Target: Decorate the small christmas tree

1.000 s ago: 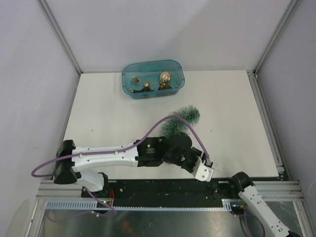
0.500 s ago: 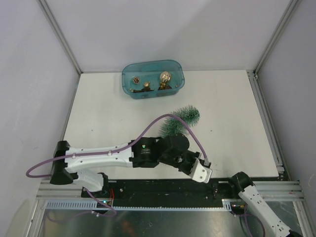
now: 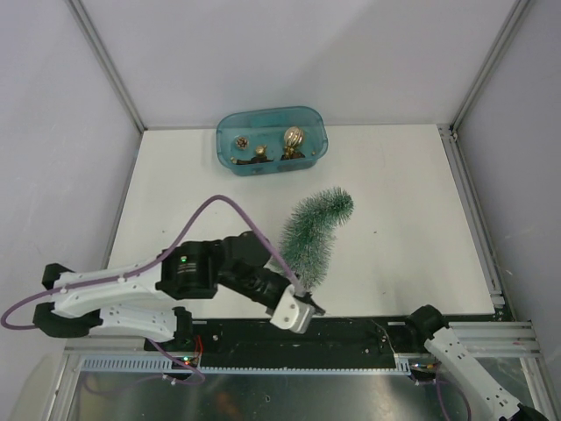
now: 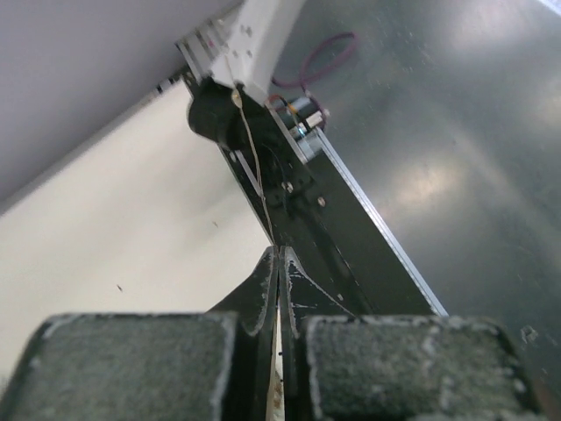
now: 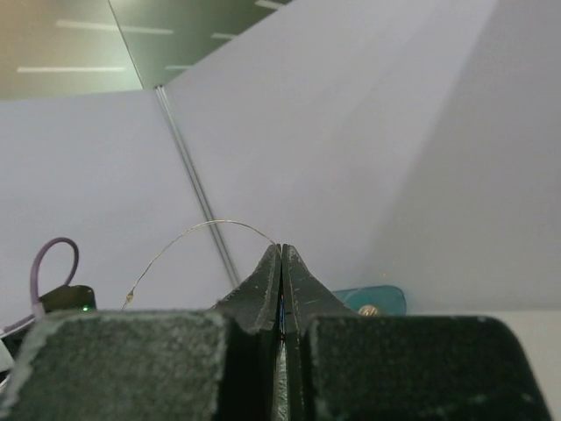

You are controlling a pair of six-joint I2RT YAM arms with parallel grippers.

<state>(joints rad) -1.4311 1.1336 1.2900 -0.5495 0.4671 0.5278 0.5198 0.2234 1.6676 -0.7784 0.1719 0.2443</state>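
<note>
The small christmas tree point(image 3: 314, 237) lies on its side on the white table point(image 3: 193, 202), its narrow tip toward the far right and its wide end toward me. Its wood base is not visible. My left gripper point(image 3: 310, 306) sits just near the tree's wide end, over the table's front edge. In the left wrist view the left gripper point(image 4: 279, 256) is shut, with only a thin wire point(image 4: 254, 158) rising from the tips and no tree in sight. In its wrist view my right gripper point(image 5: 280, 250) is shut, with a thin wire point(image 5: 202, 230) arcing off its tips.
A teal tub point(image 3: 230, 132) at the back of the table holds gold and brown ornaments point(image 3: 293, 138). A black rail point(image 3: 351, 333) runs along the near edge. Grey walls and metal posts close in the sides. The right arm's elbow point(image 3: 434, 324) rests at the bottom right.
My left arm has drawn back to the left, uncovering the tree's wide end. Its jaws have closed. The right arm has moved level.
</note>
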